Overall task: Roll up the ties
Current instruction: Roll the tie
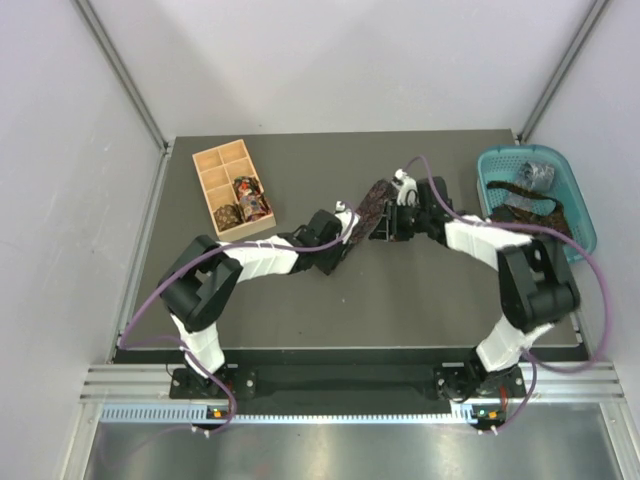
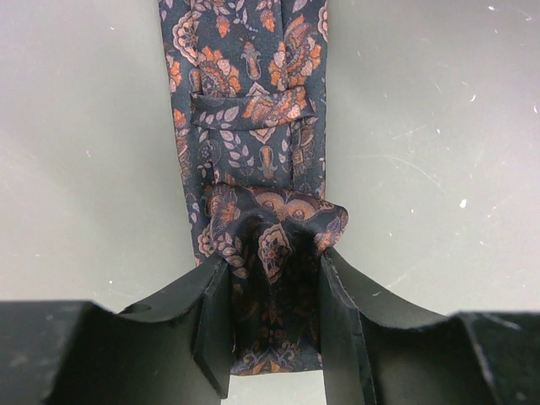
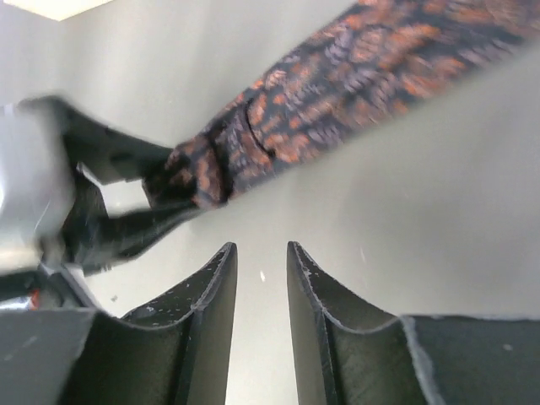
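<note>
A dark navy tie [image 1: 372,205] with an orange paisley pattern lies as a flat strip at the table's middle. My left gripper [image 1: 347,228] is shut on its folded near end; in the left wrist view the tie [image 2: 253,101] bunches up between the fingers of the gripper [image 2: 274,270]. My right gripper [image 1: 393,215] hovers just right of the strip. In the right wrist view it [image 3: 261,249] is narrowly open and empty above bare table, with the tie [image 3: 337,93] running across above it.
A tan wooden compartment box [image 1: 215,160] at the back left holds three rolled ties [image 1: 247,195]. A teal basket [image 1: 585,215] at the back right holds more ties [image 1: 535,208]. Grey walls enclose the table.
</note>
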### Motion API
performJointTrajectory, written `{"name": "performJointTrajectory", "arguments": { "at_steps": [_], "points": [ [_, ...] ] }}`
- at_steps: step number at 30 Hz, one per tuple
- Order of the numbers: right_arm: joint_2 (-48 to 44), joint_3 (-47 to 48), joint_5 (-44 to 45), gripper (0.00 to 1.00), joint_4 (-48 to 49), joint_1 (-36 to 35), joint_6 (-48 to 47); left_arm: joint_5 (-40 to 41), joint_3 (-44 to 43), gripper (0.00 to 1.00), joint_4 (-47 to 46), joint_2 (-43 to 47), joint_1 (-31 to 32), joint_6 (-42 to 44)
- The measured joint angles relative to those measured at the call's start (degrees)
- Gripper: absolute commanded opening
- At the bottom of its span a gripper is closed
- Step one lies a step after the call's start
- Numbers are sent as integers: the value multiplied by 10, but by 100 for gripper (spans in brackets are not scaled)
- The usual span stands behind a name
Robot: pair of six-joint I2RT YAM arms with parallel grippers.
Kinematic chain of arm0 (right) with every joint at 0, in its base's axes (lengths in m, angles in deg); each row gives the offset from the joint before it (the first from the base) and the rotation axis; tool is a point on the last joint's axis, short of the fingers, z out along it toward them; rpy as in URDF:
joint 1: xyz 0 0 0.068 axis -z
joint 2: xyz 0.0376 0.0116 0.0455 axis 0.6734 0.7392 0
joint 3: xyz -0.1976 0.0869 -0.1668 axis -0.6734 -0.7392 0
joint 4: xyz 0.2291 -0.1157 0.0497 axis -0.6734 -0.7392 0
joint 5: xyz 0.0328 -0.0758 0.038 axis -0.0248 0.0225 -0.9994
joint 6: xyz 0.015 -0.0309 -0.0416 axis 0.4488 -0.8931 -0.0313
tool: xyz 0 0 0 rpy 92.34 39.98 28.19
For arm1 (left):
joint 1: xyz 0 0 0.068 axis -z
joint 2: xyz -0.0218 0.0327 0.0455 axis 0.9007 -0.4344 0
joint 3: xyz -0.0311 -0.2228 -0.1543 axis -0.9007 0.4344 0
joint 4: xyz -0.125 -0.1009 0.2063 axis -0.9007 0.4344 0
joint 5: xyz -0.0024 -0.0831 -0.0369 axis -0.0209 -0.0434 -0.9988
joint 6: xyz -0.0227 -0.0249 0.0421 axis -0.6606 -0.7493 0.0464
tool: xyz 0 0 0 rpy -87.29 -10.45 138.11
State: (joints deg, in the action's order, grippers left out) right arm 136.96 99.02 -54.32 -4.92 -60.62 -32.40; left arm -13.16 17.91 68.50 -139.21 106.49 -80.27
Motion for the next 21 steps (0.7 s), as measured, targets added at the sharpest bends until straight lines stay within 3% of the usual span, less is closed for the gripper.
{"name": "performJointTrajectory", "arguments": {
  "at_steps": [5,11,17,21],
  "points": [
    [-195,-145,124,30,54,-40,7,0,-26,33,35,-11,-1,-4],
    [-336,-208,322,33,55,-264,-47,-1,-48,30,64,-21,-2,-13],
    [-336,-209,476,43,58,-443,-129,-1,-102,28,131,-48,-3,-19],
    [-209,-131,569,44,34,-537,-192,-2,-124,28,159,-59,-3,-23]
  ]
}}
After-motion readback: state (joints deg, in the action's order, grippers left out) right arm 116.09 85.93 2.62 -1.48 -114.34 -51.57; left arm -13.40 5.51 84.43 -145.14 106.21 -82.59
